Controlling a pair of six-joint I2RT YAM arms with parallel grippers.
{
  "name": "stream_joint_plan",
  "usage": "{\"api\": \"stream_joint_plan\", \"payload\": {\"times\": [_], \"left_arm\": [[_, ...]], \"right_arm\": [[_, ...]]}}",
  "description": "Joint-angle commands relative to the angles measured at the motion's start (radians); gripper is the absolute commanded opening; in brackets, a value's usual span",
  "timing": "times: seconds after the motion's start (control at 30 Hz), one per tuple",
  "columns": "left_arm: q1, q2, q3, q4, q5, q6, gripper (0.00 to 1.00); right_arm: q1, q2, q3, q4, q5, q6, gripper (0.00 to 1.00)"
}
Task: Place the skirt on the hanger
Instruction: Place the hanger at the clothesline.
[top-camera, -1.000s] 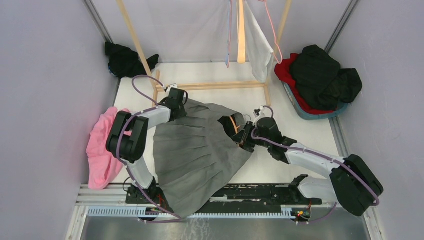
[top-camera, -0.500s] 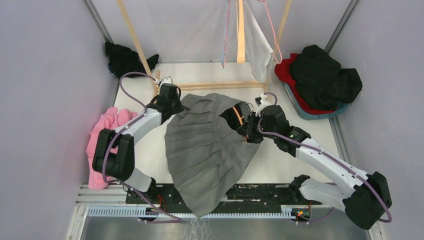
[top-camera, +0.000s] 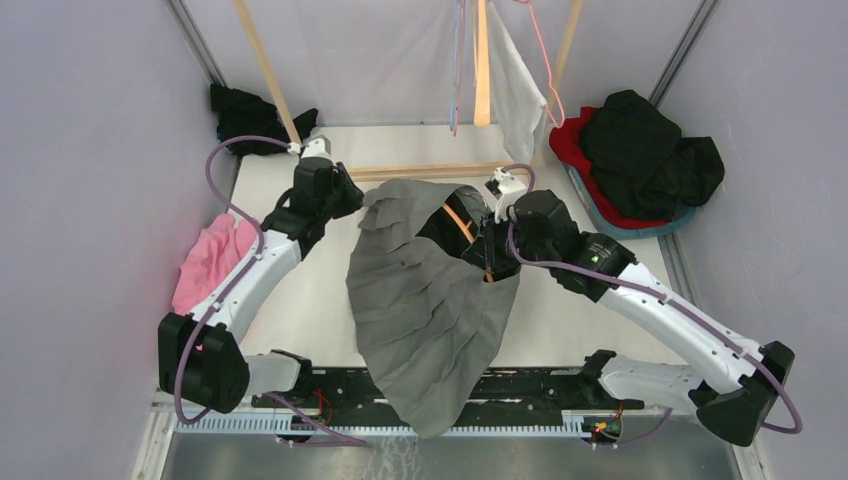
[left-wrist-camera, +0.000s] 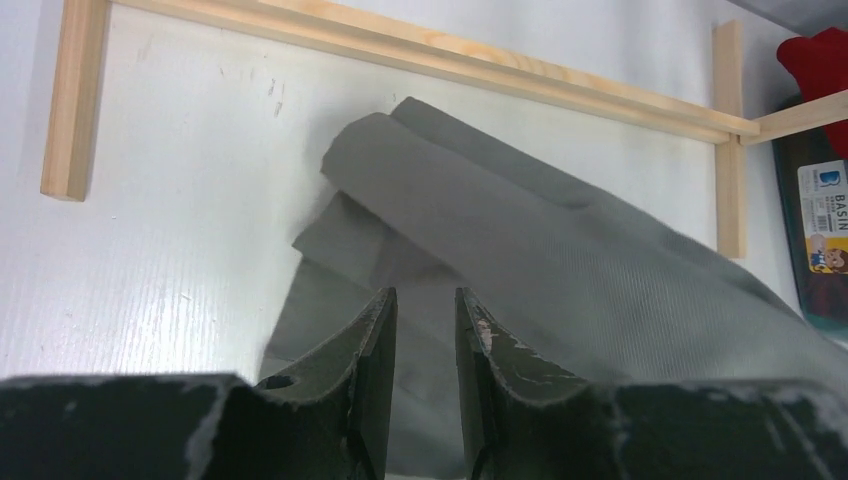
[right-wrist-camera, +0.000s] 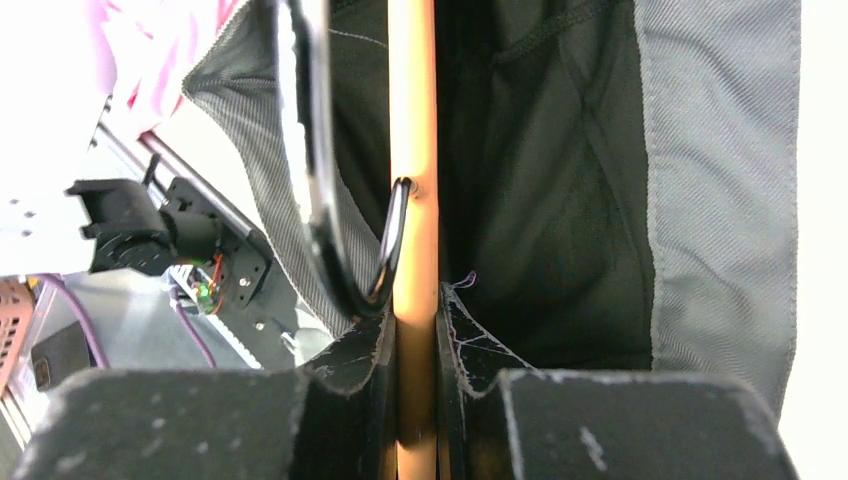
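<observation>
The grey pleated fabric skirt (top-camera: 430, 300) hung off the table, its waist end up at your two grippers and its hem trailing down and back from them towards the arm bases. The orange straight-barred hanger (right-wrist-camera: 413, 150) sat inside the waist opening, with the dark lining on both sides of the bar and the grey outer cloth wrapped around both.

Your right gripper (right-wrist-camera: 415, 312) was clamped on that orange bar, which ran straight out ahead of its fingertips. A dark curved loop (right-wrist-camera: 320, 200) stood just beside the bar; I cannot tell whether it was a hook or a clip.

Your left gripper (left-wrist-camera: 425, 297) sat at the far corner of the waist from the right one. Its fingers stood a narrow gap apart with grey cloth showing between them. I cannot tell whether they pinched it or only hovered over it.

I judged you past the middle: the hanger was in the waist. Nothing showed the waistband seated or fastened at both ends, so that remained.

Beyond both grippers stood the pale wooden rack frame (top-camera: 430, 172).
</observation>
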Motion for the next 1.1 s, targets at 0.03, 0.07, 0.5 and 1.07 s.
{"api": "stream_joint_plan", "payload": {"times": [0.03,0.07,0.5,1.07], "left_arm": [[0.0,-0.046,0.043,-0.024,0.031,-0.023,0.35],[0.0,-0.051,0.045,-0.026,0.038,-0.024,0.35],[0.001,-0.182,0.165,-0.164,0.032,0.008,0.35],[0.002,-0.326,0.352,-0.348,-0.034,0.053,0.38]], "right_arm": [[0.098,0.003,0.236,-0.084,0.074,-0.068,0.01],[0.111,0.005,0.258,-0.101,0.081,-0.067,0.01],[0.245,0.233,0.676,-0.325,0.254,-0.161,0.01],[0.2,0.805,1.575,-0.498,0.375,-0.181,0.01]]}}
